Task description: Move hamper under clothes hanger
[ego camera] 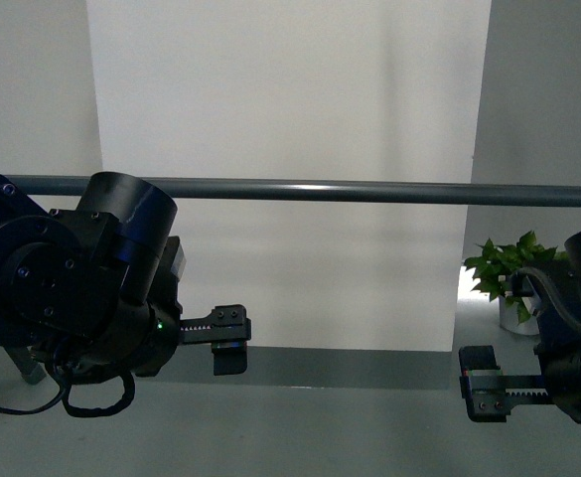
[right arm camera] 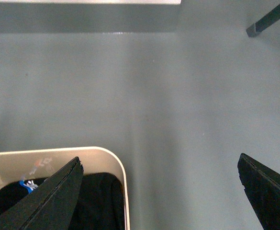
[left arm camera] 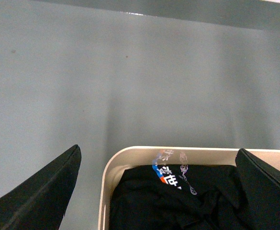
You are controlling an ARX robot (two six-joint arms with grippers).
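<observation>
The clothes hanger shows as one long grey horizontal bar crossing the front view above both arms. The beige hamper lies below my left gripper, which is open and astride the hamper's far left corner, touching nothing. Black clothes with a coloured print fill the hamper. My right gripper is open over the hamper's other corner, with one finger above the basket and the other over bare floor. Both grippers, left and right, hang low in the front view.
A dark slanted leg stands on the grey floor beyond the right gripper. A potted green plant sits at the right by the white wall. A grey skirting strip runs along the wall's foot.
</observation>
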